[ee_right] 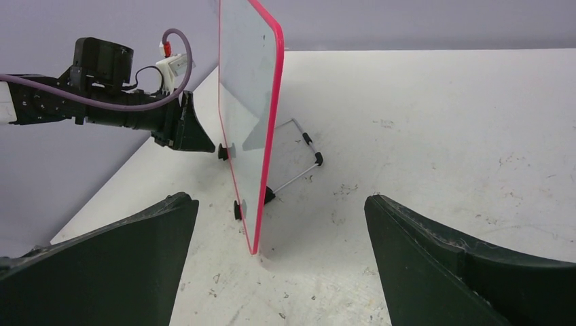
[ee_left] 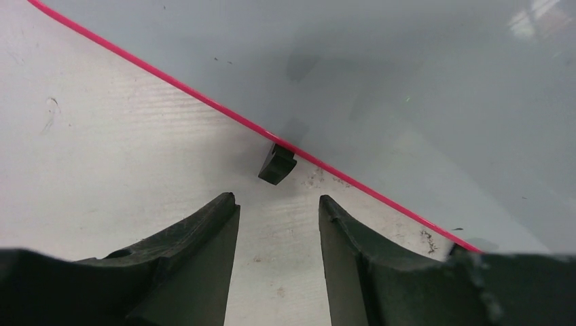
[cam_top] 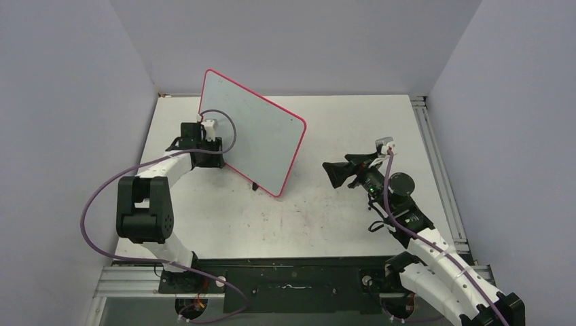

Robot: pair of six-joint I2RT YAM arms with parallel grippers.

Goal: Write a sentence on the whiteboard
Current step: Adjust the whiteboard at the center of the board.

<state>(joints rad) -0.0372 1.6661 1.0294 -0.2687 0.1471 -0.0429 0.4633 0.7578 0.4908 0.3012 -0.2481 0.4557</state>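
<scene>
My left pincer [ee_left: 278, 204] — half spread, empty — sits just beside the upright pink-rimmed glossy whiteboard [cam_top: 261, 139]; right pincer [ee_right: 282, 201], spread wide, farther off.

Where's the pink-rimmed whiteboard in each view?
Top external: the large rectangular pale glossy whiteboard stands left of centre.
Left wrist: it fills the upper right.
Right wrist: nearly edge-on, upper centre-left.
Shared landmark: its pink-red rim.
</scene>
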